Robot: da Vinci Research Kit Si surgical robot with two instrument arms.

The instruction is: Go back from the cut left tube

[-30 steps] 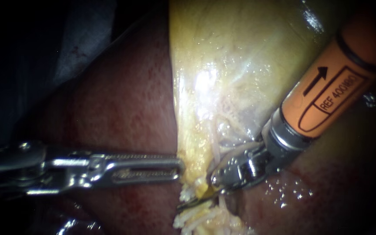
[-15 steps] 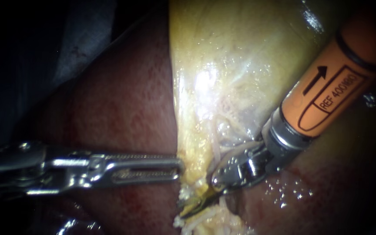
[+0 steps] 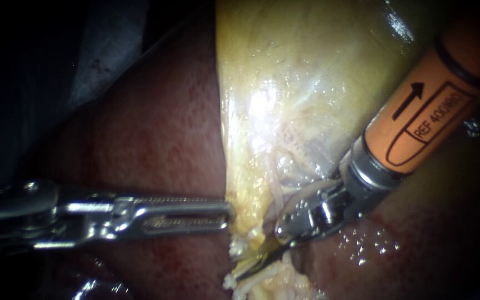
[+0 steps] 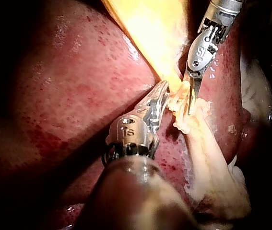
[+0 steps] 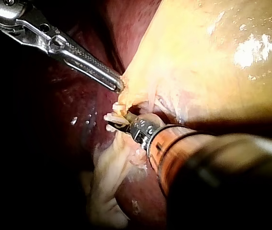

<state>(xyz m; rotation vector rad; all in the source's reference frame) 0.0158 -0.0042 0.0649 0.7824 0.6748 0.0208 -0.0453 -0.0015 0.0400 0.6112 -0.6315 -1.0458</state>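
Two instruments meet at the lower edge of one gallbladder (image 3: 306, 83), which lies on the liver (image 3: 151, 139).
The left instrument's tool (image 3: 230, 213) is clenched on the gallbladder's edge. The right instrument's tool (image 3: 243, 270), two thin blades standing apart and gripping nothing, rests against the one pale, frayed tube (image 3: 251, 282) just below that edge, close beside the left tip.

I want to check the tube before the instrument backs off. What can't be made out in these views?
1. Cut ends of the tube: in every view, lost among the pale strands around the tip of the right instrument.
2. Far left of the endoscope view: too dark.
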